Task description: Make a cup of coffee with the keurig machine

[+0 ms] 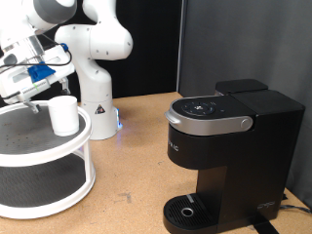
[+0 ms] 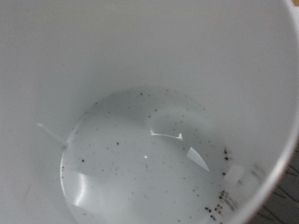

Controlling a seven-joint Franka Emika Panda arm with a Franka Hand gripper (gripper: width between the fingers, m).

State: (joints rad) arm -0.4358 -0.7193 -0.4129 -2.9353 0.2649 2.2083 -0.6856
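Observation:
The small white cup point(image 1: 64, 115) stands upright on the top tier of a white round shelf point(image 1: 58, 154) at the exterior view's left. My gripper point(image 1: 37, 97) hangs just above the shelf, close beside the cup on its left. The wrist view is filled by the cup's inside point(image 2: 140, 103): white walls and a pale bottom with dark specks; no fingers show there. The black keurig machine point(image 1: 229, 146) stands at the exterior view's right, lid down, with its round drip tray point(image 1: 185, 209) bare.
The arm's white domed base point(image 1: 96, 102) stands behind the shelf on the wooden table point(image 1: 132, 180). The shelf has a lower tier point(image 1: 39, 185). A dark curtain backs the scene.

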